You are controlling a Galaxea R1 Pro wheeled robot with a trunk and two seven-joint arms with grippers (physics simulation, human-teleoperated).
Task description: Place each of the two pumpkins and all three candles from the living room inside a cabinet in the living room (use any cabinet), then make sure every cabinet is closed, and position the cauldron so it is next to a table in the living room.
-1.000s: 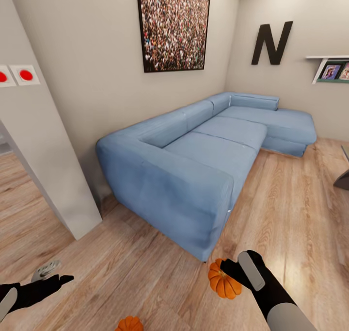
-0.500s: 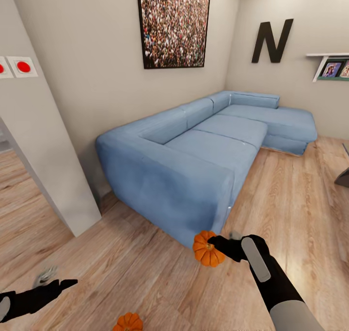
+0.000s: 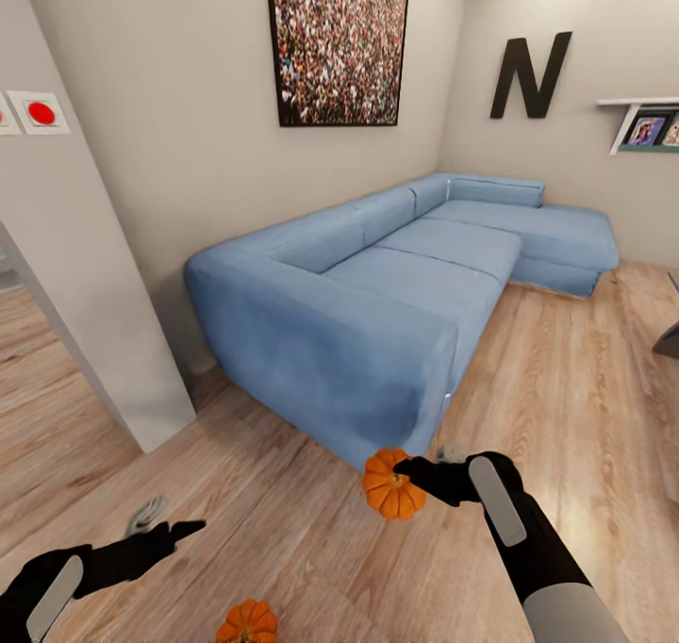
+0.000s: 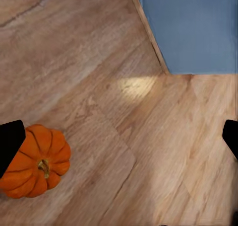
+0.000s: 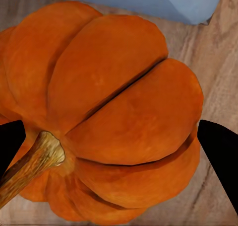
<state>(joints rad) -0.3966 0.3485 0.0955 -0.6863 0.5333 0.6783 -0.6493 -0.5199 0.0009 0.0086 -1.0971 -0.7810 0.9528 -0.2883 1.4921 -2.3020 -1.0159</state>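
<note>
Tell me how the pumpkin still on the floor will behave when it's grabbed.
The floor pumpkin looks round and ribbed, so a nudge would probably roll it across the smooth wood floor. Its rind looks hard, likely rigid, and the left end effector may slip off the curved sides.

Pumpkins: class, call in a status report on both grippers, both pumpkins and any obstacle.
Right gripper shut on held pumpkin, off the floor. Left gripper open, empty. Second pumpkin on floor. Sofa corner close ahead.

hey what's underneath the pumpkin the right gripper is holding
The pumpkin in the right gripper hangs over bare wood floor, just off the blue sofa's near corner. The pumpkin itself covers the patch of floor directly below it.
</note>
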